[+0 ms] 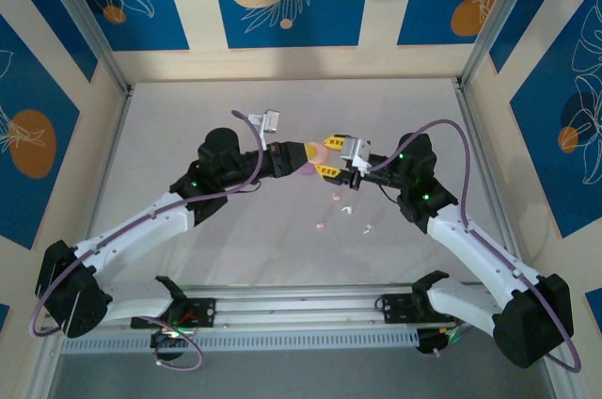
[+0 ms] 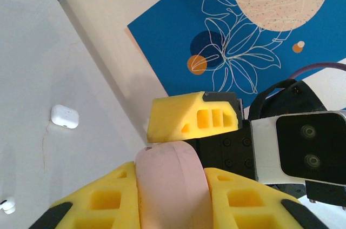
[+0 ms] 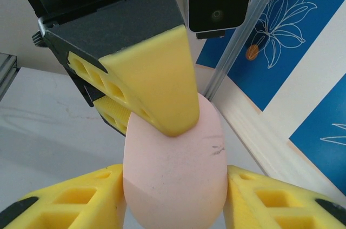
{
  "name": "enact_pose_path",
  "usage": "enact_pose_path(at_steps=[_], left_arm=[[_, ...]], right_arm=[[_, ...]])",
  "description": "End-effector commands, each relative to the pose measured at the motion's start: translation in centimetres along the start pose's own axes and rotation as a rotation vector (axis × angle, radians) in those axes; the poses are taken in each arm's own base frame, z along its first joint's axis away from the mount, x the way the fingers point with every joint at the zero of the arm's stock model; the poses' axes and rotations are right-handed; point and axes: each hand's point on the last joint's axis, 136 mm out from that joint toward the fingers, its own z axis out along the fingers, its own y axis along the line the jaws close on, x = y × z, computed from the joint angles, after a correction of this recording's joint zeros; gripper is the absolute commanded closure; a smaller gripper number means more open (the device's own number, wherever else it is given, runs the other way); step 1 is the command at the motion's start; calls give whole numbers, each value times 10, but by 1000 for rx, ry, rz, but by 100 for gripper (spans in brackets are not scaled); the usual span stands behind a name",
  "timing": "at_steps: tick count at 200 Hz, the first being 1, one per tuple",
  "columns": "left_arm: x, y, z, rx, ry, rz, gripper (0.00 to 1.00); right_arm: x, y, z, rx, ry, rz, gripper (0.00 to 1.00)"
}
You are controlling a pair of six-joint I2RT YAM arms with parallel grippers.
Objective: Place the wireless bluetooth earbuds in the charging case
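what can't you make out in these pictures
peach case: in the right wrist view the left gripper's fingers cover its top, so any lid seam is hidden.
right gripper: the bottom edge there cuts off its pads; whether they press the case is unclear.
loose earbuds: too small in the top view to tell how they lie.
one earbud: cut by the left wrist view's left edge.

pale table (image 1: 235,230); on it, just near of centre, a pink earbud (image 1: 323,225) and two white earbuds (image 1: 345,210); a white case (image 2: 65,116) lies toward the right wall.
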Motion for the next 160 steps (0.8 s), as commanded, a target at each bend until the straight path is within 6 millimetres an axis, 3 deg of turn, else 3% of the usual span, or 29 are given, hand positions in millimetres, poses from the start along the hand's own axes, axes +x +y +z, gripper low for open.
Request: enact_pose_path(at_steps=[1, 37, 63, 98, 119, 137, 160], left_arm=[[0, -19, 0, 74, 10, 22, 91], [-1, -21, 0, 80, 9, 44, 87], [1, -21, -4, 72, 7, 154, 58], [25, -6, -20, 33, 66, 520, 35], [36, 3, -31, 20, 74, 759, 32], [45, -2, -40, 67, 55, 949, 30], [46, 0, -45, 60, 29, 1030, 31]], right_arm=[[-7, -4, 1, -4, -6, -12, 58], [-3, -1, 1, -28, 18, 7, 62], [-12, 4, -4, -109, 10, 120, 67], [-26, 26, -12, -337, 14, 296, 68], [-32, 35, -14, -426, 13, 345, 68], [-35, 39, -15, -463, 16, 372, 68], [-38, 44, -13, -499, 30, 387, 68]])
